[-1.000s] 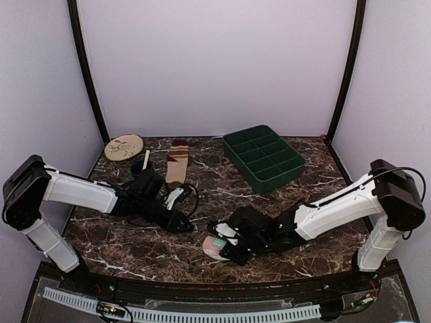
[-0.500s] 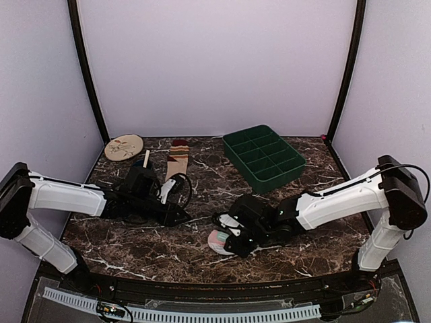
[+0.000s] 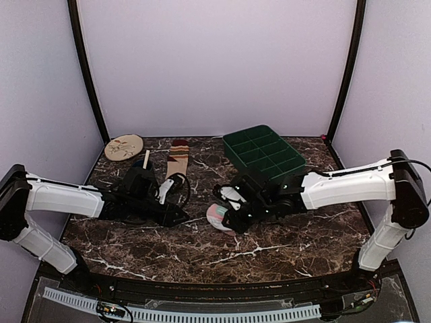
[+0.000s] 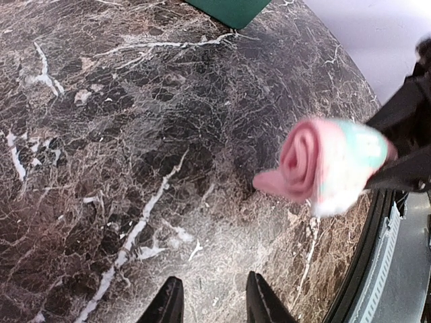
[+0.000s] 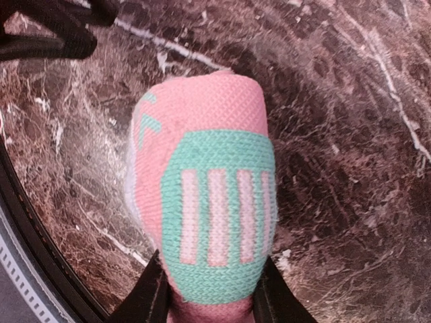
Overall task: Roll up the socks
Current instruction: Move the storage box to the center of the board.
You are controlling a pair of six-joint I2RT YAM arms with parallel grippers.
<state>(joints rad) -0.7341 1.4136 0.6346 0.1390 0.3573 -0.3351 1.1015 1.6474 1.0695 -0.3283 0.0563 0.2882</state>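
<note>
On the far left, well behind and outward of the left claw (image 4: 212,296), lies 1 round beige plate (image 3: 124,147). That claw is low over the counter (image 3: 202,249), its 2 fingers a little spread with only bare stone between them. Just behind it lies the tan sock (image 3: 178,161), flat, its long axis running from near to far with the brown and red striped end toward the back wall. Straight ahead of the left claw's tips, near but not touching, is the pink sock (image 3: 217,217), the second of the 2 socks. It is wound into a tight roll, and its spiral end faces the left claw. The right claw (image 5: 210,296) pinches the roll from both sides, and the roll's teal patch with pink bars faces the right wrist camera. It seems to be held just off the stone. Behind the right claw stands 1 green divided tray (image 3: 241,165). The counter is dark brown marble with white veins. Pale lilac walls (image 3: 215,67) close it in, with 2 black posts (image 3: 86,67) at the back corners.
</note>
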